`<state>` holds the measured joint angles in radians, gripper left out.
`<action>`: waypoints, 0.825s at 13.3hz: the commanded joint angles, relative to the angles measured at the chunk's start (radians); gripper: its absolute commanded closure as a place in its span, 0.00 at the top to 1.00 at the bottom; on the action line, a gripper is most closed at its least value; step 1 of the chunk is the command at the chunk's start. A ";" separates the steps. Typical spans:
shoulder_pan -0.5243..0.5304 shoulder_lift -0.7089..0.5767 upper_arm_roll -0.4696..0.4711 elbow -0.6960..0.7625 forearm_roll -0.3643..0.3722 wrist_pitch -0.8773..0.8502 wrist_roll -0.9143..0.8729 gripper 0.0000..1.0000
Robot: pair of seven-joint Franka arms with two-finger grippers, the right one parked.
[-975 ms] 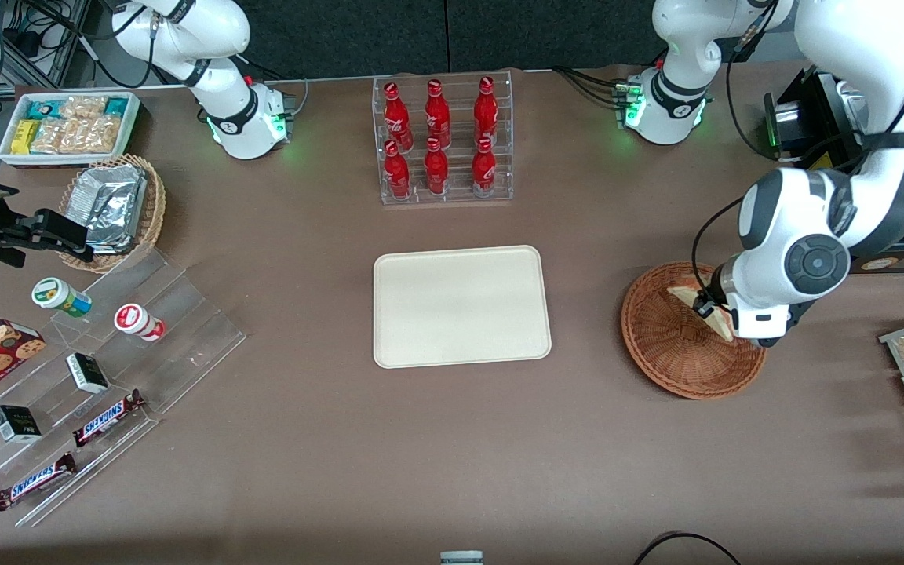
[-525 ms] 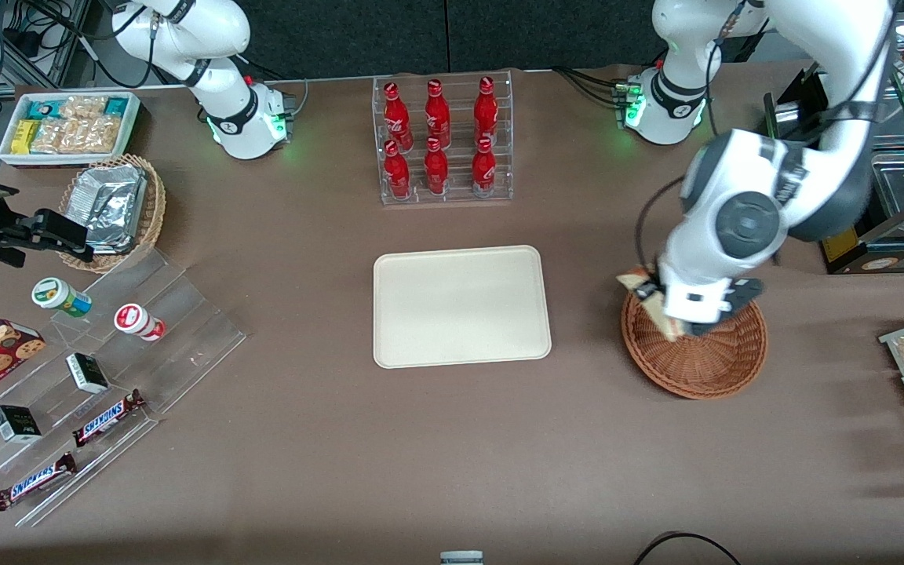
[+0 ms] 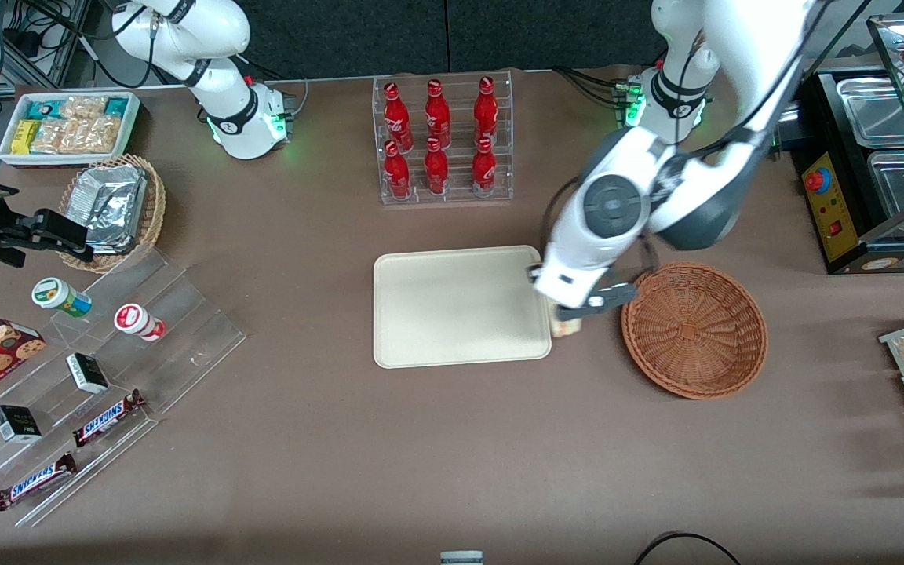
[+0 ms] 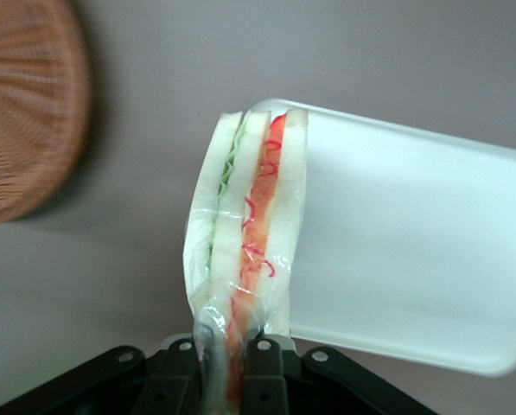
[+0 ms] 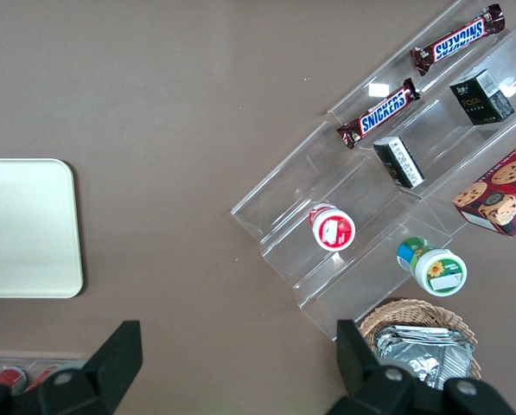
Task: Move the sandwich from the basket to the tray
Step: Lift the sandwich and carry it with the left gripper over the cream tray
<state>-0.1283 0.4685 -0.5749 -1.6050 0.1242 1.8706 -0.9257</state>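
The cream tray (image 3: 458, 306) is lying toward the parked arm's end from the gripper (image 3: 570, 320), which is hanging over the tray's edge nearest the emptied wicker basket (image 3: 694, 329). The gripper is clenching the plastic-wrapped sandwich (image 4: 245, 246), held clear of the table. The wedge's long axis is running straight out from the fingers (image 4: 262, 363), layered edge facing the wrist camera, far end just overlapping the tray's rim.
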 commanded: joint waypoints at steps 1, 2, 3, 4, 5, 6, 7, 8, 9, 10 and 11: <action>-0.105 0.180 0.006 0.213 0.075 -0.040 0.022 0.00; -0.134 0.206 0.006 0.238 0.096 -0.047 0.024 0.00; -0.172 0.226 0.007 0.256 0.126 -0.051 0.027 0.00; -0.200 0.249 0.009 0.275 0.159 -0.057 0.028 0.00; -0.221 0.283 0.009 0.310 0.178 -0.071 0.028 0.00; -0.247 0.320 0.010 0.354 0.190 -0.086 0.028 0.00; -0.264 0.359 0.010 0.393 0.218 -0.102 0.028 0.00; -0.275 0.389 0.010 0.419 0.233 -0.111 0.030 0.00; -0.292 0.407 0.012 0.428 0.238 -0.113 0.027 0.00; -0.304 0.424 0.013 0.428 0.255 -0.110 0.018 0.00; -0.306 0.436 0.026 0.430 0.267 -0.108 0.012 0.00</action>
<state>-0.4044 0.8551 -0.5679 -1.2430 0.3580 1.7979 -0.9140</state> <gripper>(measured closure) 0.841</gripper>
